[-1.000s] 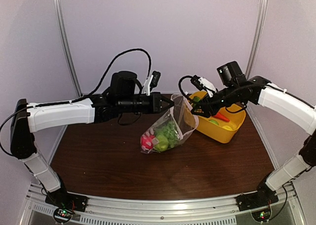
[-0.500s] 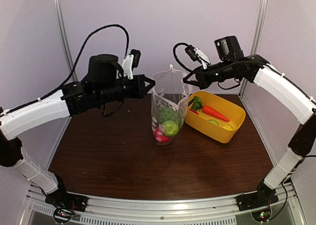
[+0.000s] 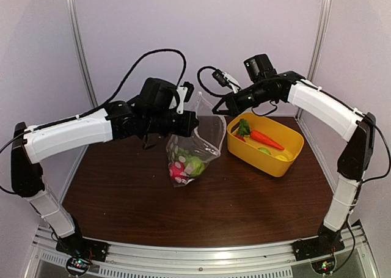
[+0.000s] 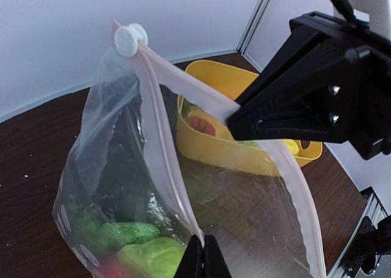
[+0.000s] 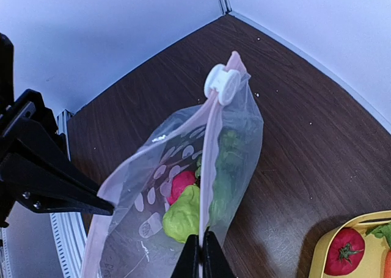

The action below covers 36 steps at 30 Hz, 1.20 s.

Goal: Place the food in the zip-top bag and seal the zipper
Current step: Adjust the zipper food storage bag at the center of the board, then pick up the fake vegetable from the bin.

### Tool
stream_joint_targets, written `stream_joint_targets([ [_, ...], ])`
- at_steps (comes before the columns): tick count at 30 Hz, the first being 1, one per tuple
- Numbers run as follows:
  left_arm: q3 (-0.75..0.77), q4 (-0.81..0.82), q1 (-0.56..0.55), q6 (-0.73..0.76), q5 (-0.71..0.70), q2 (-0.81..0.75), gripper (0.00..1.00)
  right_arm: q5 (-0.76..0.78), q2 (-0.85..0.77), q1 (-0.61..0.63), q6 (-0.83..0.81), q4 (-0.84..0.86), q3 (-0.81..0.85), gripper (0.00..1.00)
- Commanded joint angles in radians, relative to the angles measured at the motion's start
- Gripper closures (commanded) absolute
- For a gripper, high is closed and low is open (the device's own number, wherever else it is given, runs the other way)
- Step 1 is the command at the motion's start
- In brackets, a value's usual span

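Left hand (image 4: pixel 203 255) and right hand (image 5: pixel 200 251) pinch the zipper (image 5: pixel 208 162).

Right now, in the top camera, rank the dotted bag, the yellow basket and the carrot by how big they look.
Largest: the yellow basket and the zip-top bag, too alike to rank.
Smallest: the carrot, clearly.

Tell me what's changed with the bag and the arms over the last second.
The zip-top bag, hanging tilted from the left gripper a second ago, was lifted upright, then carried left and slightly down. It now hangs tilted, left gripper and right gripper both with jaws shut on its zipper edge. The right gripper moved off the yellow basket. Unchanged: basket, its carrot, the food in the bag.
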Motion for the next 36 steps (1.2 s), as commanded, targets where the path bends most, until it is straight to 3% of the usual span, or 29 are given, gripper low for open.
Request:
stream_joint_targets([
  [1,0.0,0.028,0.008,-0.016,0.057,-0.006,1.0,0.008,-0.055,-0.003,-0.016,-0.035,-0.002,0.95],
  [4,-0.006,0.043,0.009,-0.019,0.065,-0.003,1.0,0.063,-0.084,-0.006,-0.047,-0.085,-0.008,0.9],
  [9,-0.097,0.186,0.01,-0.016,0.063,-0.055,1.0,0.127,-0.146,-0.066,-0.097,-0.155,-0.018,0.68],
  [12,-0.102,0.214,0.013,-0.004,0.069,-0.05,1.0,0.158,-0.18,-0.13,-0.096,-0.087,-0.096,0.57],
  [15,-0.075,0.207,0.015,0.013,0.082,-0.031,1.0,0.223,-0.178,-0.182,-0.129,-0.011,-0.178,0.53],
  [22,-0.08,0.209,0.015,0.014,0.113,-0.029,1.0,0.304,-0.034,-0.299,-0.229,-0.001,-0.198,0.51],
  [26,-0.095,0.206,0.015,0.015,0.134,-0.04,1.0,0.446,0.033,-0.314,-0.301,-0.006,-0.217,0.5],
  [36,-0.122,0.235,0.015,0.003,0.19,-0.035,1.0,0.606,0.199,-0.326,-0.458,-0.042,-0.149,0.61],
])
